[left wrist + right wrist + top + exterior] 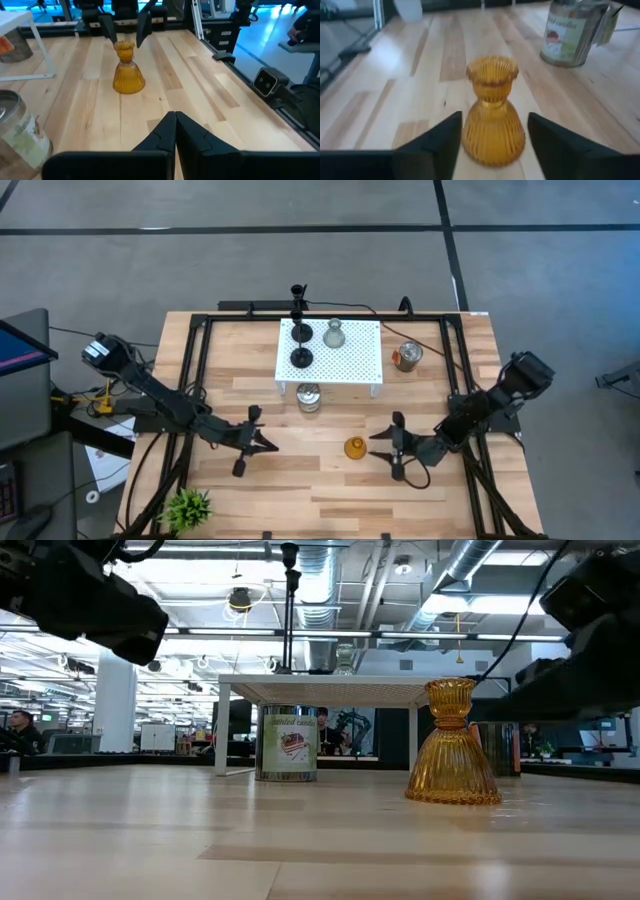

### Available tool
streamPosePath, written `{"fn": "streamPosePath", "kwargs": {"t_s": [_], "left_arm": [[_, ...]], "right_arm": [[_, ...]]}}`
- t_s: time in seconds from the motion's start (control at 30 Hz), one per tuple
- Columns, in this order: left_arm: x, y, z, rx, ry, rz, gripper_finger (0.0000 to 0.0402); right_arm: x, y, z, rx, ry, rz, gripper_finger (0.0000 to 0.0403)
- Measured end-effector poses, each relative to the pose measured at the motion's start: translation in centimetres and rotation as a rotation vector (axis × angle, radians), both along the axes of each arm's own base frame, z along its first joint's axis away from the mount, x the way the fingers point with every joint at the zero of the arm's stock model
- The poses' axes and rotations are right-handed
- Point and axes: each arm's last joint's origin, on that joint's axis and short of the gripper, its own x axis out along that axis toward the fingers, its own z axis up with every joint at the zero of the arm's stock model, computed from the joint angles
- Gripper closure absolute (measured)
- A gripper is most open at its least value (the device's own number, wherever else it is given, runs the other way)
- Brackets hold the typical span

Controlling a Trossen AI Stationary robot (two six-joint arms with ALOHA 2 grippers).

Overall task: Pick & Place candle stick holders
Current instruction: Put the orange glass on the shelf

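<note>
The amber-orange glass holder (354, 447) stands upright on its wide base on the table, in front of the white stand; it also shows in the low view (452, 745). My right gripper (375, 448) is open above the table just right of it. In the right wrist view the holder (492, 117) sits between the two fingers of this gripper (495, 137), with no touch showing. My left gripper (272, 445) is shut and empty, left of the holder, its gripper (175, 120) pointing at it. Two black holders (301, 345) and the pale-green glass one (334, 334) stand on the white stand (365, 370).
A tin can (309, 397) stands just in front of the white stand, and another can (407, 357) stands to its right. A small green plant (187, 507) sits at the near left corner. Bare wood lies between the two grippers and the near edge.
</note>
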Motion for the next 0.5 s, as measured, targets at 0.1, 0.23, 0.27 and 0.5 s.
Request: {"fn": "streamPosePath", "kwargs": {"t_s": [0.1,0.23,0.27,0.5], "left_arm": [[0.1,0.0,-0.2,0.003,0.010,0.003,0.0394],[0.1,-0.1,-0.3,0.004,0.014,0.003,0.0394],[0.1,-0.1,-0.3,0.006,0.017,0.004,0.0394],[0.1,-0.1,-0.3,0.005,0.017,0.003,0.0394]], "right_arm": [[0.6,-0.3,-0.3,0.045,-0.024,-0.037,0.0147],[1.8,-0.5,-1.1,0.073,0.005,-0.049,0.0119],[2.2,-0.5,-1.3,0.073,0.015,-0.046,0.0117],[4.7,0.2,-1.6,0.008,0.022,-0.028,0.0112]]}}
